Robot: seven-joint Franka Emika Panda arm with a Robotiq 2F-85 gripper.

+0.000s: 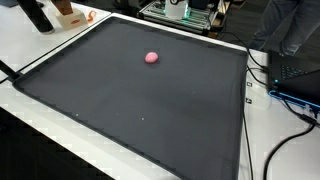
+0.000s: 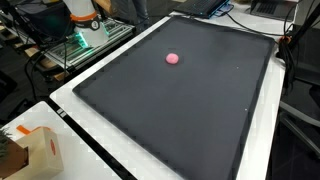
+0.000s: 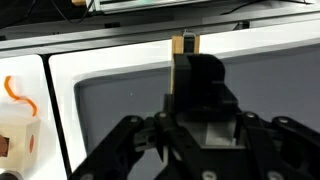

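Observation:
In the wrist view my gripper point(image 3: 197, 58) comes in from the bottom. Its two black fingers point(image 3: 205, 80) stand half open over the near edge of the dark mat point(image 3: 110, 100). A small tan piece point(image 3: 185, 43) shows just past the fingertips; I cannot tell whether it is held. In an exterior view a dark cylinder stands at the far corner, beside a white and orange box point(image 1: 70, 15). A pink ball point(image 1: 151, 57) lies alone on the black mat point(image 1: 150, 110), far from the gripper, and also shows on the mat as a pink ball point(image 2: 172, 58).
A cardboard box point(image 2: 32, 152) with orange marks sits on the white table off the mat's corner, seen as a white box point(image 3: 18, 125) at the wrist view's left. An equipment cart point(image 2: 85, 30) stands past the table. Cables point(image 1: 290, 95) lie along one side.

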